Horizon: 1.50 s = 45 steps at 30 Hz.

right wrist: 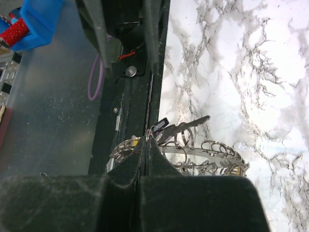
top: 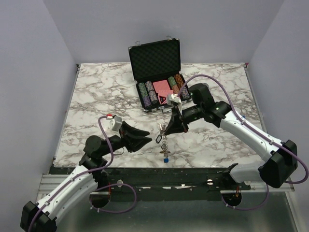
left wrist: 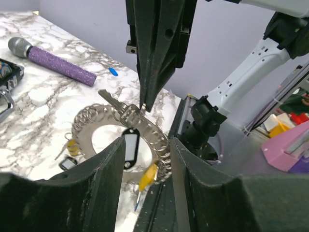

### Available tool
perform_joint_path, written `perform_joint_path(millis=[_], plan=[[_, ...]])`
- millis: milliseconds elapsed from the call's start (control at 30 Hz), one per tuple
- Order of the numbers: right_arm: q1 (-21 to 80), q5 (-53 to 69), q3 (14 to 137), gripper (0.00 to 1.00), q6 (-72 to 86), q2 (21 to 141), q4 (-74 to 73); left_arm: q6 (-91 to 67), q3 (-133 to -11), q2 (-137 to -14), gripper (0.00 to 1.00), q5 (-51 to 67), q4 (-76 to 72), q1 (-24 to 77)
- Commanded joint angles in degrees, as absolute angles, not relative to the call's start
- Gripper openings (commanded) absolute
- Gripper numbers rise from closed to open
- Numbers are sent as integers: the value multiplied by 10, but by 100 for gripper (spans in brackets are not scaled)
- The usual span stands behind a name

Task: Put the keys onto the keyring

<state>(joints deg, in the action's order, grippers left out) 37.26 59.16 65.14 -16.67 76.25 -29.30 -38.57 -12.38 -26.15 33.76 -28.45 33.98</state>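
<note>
keyring above the table, case behind — keys beneath it

**Chip case open, microphone down flat**

At the far side of the marble bench a black case stands with its lid up, foam lining showing. Rows of poker chips sit on edge inside, with pink cards between them. A purple glitter microphone lies on the bench, its grey mesh head near the case.
</note>
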Motion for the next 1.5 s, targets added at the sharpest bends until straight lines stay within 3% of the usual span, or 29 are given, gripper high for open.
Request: perform_joint_path(millis=[0,100,267,400,567,700,867,967,1133,1467], plan=[[370,649,656,0,-221,751,-306,-298,-148,-328,49,330,-368,352],[370,648,659,0,-244,751,-323,-306,-177,-386,49,287,-353,353],[370,644,658,0,-259,744,-335,-421,-211,-470,59,257,-375,352],[370,639,653,0,-261,741,-336,-525,-217,-521,85,265,-435,352],[371,634,653,0,-261,740,-336,-520,-287,-552,90,272,-325,363],[371,628,654,0,-261,742,-335,-459,-340,-558,85,254,-197,380],[371,622,657,0,-260,744,-334,-400,-394,-572,70,222,-79,396],[371,621,659,0,-262,744,-336,-367,-424,-590,68,199,-20,407],[370,616,661,0,-263,746,-337,-330,-464,-609,63,179,34,421],[370,603,662,0,-267,750,-340,-303,-493,-608,39,174,107,430]])
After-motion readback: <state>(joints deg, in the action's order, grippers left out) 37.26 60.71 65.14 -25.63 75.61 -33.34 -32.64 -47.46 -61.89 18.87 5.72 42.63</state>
